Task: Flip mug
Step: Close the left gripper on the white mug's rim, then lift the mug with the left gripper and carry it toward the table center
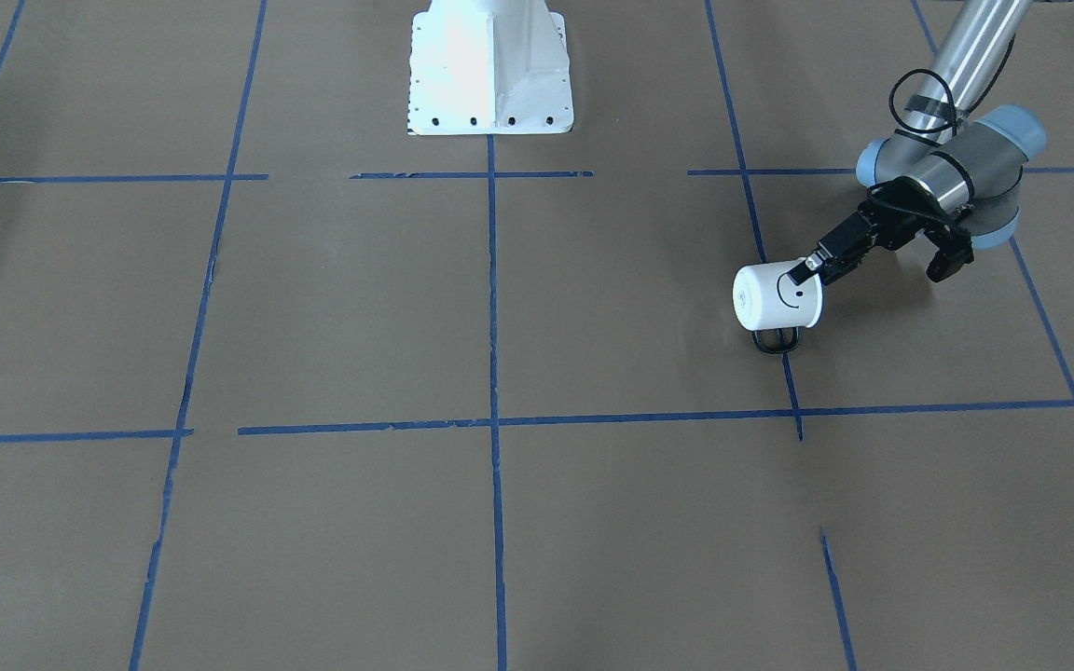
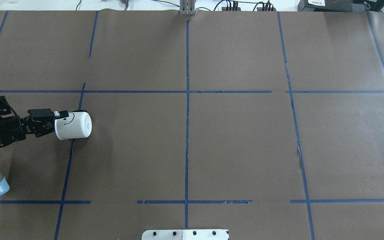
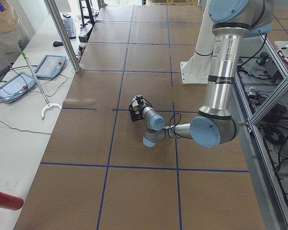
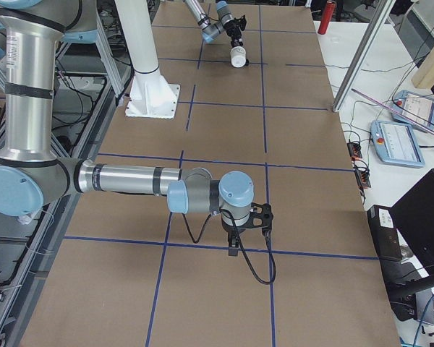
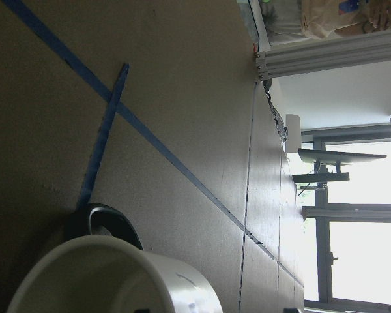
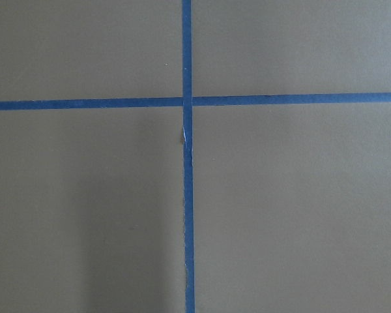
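Observation:
The white mug with a black smiley face is tipped on its side, its base toward the middle of the table and its black loop handle down and toward the side away from the robot. My left gripper is closing on the mug's rim; the mug lies on the brown table. In the overhead view the mug sits at the far left with the left gripper to the left of it. The left wrist view shows the mug's wall and handle. My right gripper shows only in the exterior right view; it is open.
The white robot base stands at the table's robot-side edge. Blue tape lines divide the brown table. Teach pendants and a red can lie on the white side bench.

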`<state>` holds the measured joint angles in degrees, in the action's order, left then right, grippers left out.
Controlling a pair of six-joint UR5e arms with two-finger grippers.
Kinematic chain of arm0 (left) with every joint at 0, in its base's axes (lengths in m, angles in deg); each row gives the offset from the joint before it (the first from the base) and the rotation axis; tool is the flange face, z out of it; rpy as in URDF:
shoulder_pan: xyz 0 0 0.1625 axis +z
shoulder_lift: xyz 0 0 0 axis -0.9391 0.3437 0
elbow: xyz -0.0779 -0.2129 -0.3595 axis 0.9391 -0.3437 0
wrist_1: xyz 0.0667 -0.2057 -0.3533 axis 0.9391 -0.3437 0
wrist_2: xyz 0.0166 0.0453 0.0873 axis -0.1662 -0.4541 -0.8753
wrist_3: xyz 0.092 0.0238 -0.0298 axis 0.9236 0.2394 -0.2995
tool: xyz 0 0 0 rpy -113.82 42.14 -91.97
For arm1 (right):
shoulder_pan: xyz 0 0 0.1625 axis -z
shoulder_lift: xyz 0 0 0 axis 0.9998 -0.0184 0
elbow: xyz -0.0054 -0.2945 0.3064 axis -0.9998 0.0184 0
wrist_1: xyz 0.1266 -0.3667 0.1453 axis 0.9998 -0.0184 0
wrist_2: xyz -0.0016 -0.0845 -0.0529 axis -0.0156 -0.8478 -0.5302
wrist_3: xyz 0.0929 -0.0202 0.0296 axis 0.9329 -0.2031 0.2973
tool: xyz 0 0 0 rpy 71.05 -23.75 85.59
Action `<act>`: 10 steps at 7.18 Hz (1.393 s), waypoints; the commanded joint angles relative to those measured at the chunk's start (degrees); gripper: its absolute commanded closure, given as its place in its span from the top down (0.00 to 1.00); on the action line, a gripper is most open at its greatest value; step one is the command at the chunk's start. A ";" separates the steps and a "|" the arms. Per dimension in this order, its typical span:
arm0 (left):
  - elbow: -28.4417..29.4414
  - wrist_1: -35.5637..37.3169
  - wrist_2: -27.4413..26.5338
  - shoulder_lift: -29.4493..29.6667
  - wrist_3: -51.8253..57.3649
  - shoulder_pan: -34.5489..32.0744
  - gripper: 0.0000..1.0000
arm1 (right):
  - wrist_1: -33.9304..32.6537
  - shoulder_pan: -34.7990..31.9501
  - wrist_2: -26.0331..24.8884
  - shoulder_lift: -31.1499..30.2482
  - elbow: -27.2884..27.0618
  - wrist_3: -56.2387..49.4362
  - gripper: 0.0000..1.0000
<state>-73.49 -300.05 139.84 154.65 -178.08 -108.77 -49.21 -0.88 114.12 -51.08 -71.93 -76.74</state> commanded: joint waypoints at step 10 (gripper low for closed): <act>-28.65 93.01 4.08 27.70 8.87 -1.92 0.00 | 0.02 0.00 0.00 0.00 -0.01 0.00 1.00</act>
<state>-102.03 -218.35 144.12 175.91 -170.55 -112.03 -49.18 -0.88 114.12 -51.08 -71.95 -76.74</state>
